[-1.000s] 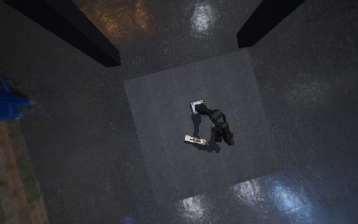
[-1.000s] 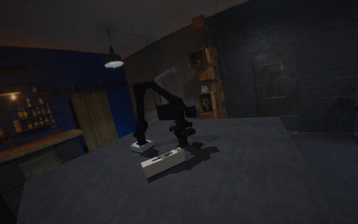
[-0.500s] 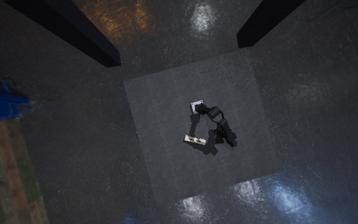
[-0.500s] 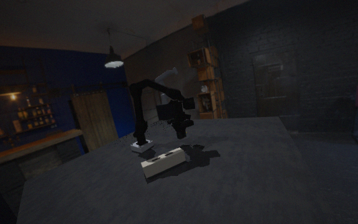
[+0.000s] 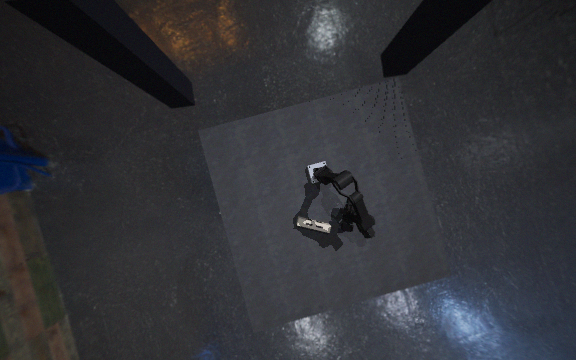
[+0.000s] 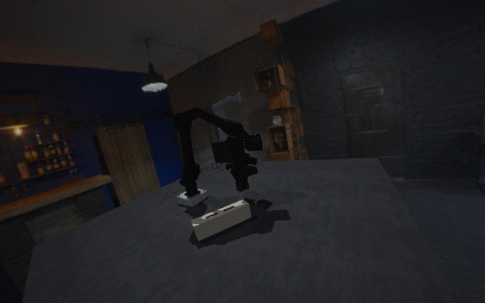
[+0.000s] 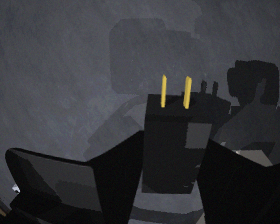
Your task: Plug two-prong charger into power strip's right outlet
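The black charger has two yellow prongs, which point toward the top of the wrist view. My gripper is shut on the charger's body, one finger on each side. It holds the charger above the table, with its shadow apart from it. The off-white power strip lies on the table beside the gripper, its slots facing up. Only a pale part of the power strip shows behind the right finger in the wrist view. The prongs are outside the outlets.
The arm's white base stands on the grey table, behind the power strip in the exterior view. The arm's dark shadow falls around the strip. Two black beams show at the top of the top view.
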You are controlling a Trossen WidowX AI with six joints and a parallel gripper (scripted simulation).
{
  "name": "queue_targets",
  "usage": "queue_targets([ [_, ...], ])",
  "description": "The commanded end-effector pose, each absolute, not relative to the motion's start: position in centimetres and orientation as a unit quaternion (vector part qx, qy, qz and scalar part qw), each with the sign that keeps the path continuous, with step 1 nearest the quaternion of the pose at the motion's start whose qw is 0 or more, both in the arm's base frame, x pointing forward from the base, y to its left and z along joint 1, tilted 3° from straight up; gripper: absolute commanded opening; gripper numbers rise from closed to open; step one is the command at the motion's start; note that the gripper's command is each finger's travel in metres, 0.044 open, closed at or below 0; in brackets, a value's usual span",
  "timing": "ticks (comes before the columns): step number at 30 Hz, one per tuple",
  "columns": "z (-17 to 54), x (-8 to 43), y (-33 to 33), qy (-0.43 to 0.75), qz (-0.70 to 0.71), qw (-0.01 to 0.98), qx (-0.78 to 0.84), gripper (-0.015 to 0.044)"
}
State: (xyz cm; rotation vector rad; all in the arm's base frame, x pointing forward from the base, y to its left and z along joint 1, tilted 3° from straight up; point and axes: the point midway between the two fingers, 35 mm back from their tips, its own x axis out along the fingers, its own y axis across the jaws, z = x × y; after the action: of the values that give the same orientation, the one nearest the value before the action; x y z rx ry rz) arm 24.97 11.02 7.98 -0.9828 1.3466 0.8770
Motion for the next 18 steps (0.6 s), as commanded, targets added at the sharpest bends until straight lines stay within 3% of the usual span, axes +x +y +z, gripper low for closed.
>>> queue_targets([
  [1,8.0,25.1,10.3,0.587,0.360,0.604,-0.401,0.0000],
  [18,7.2,25.0,6.9,0.630,0.291,0.645,-0.320,0.0000],
])
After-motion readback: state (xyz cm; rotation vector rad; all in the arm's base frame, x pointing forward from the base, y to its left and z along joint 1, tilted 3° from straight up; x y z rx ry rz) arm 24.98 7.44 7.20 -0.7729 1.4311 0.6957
